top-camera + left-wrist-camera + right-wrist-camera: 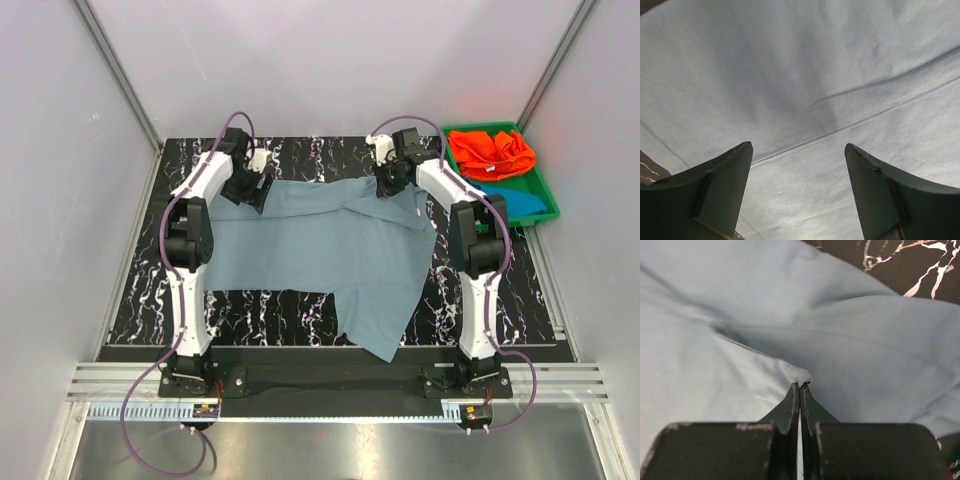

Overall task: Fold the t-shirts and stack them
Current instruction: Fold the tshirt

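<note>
On the black marbled table (pixel 260 300) a grey-blue t-shirt (pixel 320 245) lies spread, with an orange t-shirt (pixel 490 150) and a teal t-shirt (pixel 525 203) in the green tray (pixel 545 200) at far right — the right gripper (pixel 800 385) clamped on a fold at its far edge, the left gripper (pixel 797 147) with jaws wide over the cloth.

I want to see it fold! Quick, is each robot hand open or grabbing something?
Left gripper: open, nothing between its fingers, over the grey-blue t-shirt.
Right gripper: closed, pinching a fold of the grey-blue t-shirt.
</note>
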Motion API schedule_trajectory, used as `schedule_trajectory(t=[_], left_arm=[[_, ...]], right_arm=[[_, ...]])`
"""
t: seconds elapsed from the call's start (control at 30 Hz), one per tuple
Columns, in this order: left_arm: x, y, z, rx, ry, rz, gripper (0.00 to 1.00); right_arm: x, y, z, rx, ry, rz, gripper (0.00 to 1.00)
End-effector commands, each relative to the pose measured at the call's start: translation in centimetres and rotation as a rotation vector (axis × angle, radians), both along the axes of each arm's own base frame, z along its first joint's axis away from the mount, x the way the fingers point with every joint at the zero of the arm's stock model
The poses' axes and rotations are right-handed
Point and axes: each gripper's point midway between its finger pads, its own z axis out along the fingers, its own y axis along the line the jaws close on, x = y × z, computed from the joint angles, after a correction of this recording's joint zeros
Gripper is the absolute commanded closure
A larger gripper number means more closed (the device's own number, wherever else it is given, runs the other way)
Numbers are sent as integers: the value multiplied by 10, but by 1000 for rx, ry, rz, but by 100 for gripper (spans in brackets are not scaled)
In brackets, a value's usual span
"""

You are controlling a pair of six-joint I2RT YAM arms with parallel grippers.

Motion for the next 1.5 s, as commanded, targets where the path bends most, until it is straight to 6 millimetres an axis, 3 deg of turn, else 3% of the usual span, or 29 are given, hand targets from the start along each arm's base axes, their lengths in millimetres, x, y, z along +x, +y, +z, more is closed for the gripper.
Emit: schedule_trajectory(t=[0.0,0.1,0.3,0.5,0.6,0.67,0.7,0.77,0.8,0.93,1.07,1.1,1.17,1.2,1.27,1.3,1.47], left_arm=[[13,-5,41,-46,-111,3,20],[10,-7,42,-58,-109,2,20],[4,-7,46,-64,-117,-10,20],[-2,-6,54,-60,-130,-17,20],[-3,-6,56,-60,-135,-18,20],[-3,-5,57,-58,-138,-19,20],[-3,-6,57,-60,-138,-20,20],[-3,-6,56,-60,-137,-19,20],[-3,-6,56,-59,-136,-21,20],[-3,-5,48,-58,-115,-23,19],[3,-7,50,-105,-102,13,18],[2,-9,49,-128,-86,19,18],[4,-10,44,-147,-59,32,18],[1,-11,38,-152,-29,37,17],[2,-10,37,-152,-26,44,17],[2,-9,34,-149,-24,46,16],[8,0,27,-130,-7,80,16]], right_arm=[[-23,22,65,62,-70,24,100],[-48,34,63,73,-39,51,99],[-99,62,41,88,58,124,98],[-124,76,27,85,117,158,94],[-132,78,26,83,131,170,77],[-134,76,31,73,118,173,73],[-133,73,33,66,107,168,70],[-128,67,42,39,66,157,52],[-126,64,47,33,44,151,50],[-113,51,53,42,11,77,49],[-85,33,62,109,-1,-40,46],[-79,30,56,119,18,-63,45],[-69,31,64,195,58,-108,45],[-59,19,53,212,92,-155,43],[-47,15,56,249,106,-180,42],[-43,9,45,258,139,-217,42],[-20,-8,37,303,171,-282,39]])
